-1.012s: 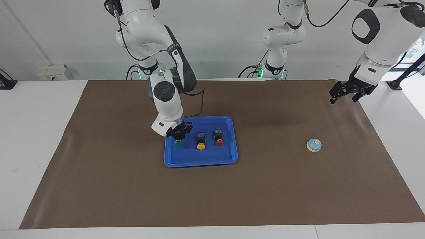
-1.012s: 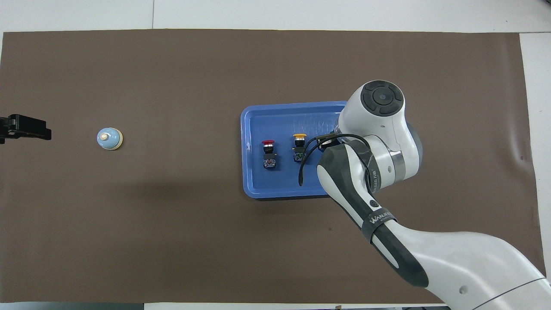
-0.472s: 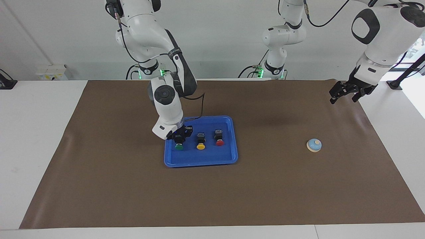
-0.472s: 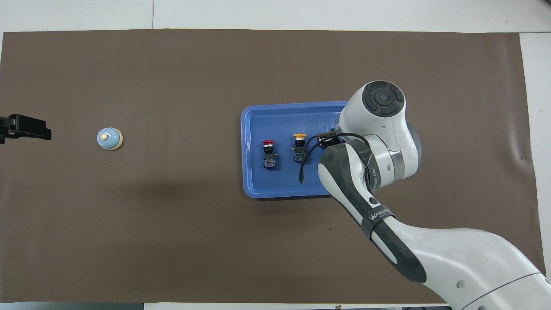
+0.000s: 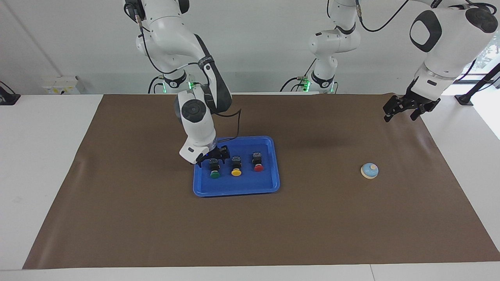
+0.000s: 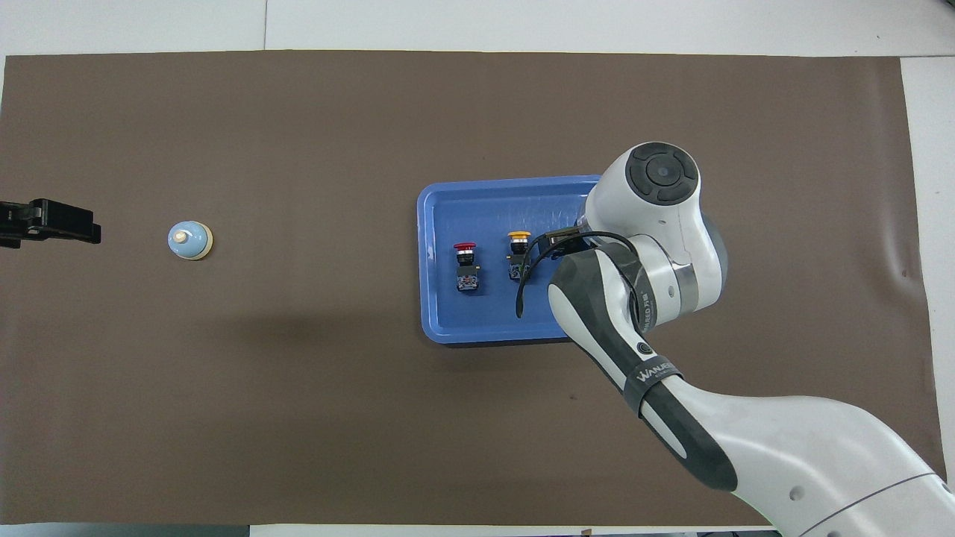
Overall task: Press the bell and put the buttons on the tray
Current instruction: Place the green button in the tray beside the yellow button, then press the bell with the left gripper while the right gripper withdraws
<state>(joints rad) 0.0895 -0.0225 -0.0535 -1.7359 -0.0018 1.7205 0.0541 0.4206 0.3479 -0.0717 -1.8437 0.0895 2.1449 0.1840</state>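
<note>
R gripper [image 5: 211, 157]: jaws now spread apart astride the green button [image 5: 214, 171], which a sec ago sat clamped between them; it rests on the blue tray [image 5: 238, 189] beside the yellow button [image 5: 236, 169] and red button [image 5: 258, 164]. All three placed, so judged: only the bell [image 5: 369, 171] press remains. L gripper [image 5: 402, 109] has drifted slightly over the brown mat [image 5: 156, 234], toward the L arm's end; its jaws are wide open.
</note>
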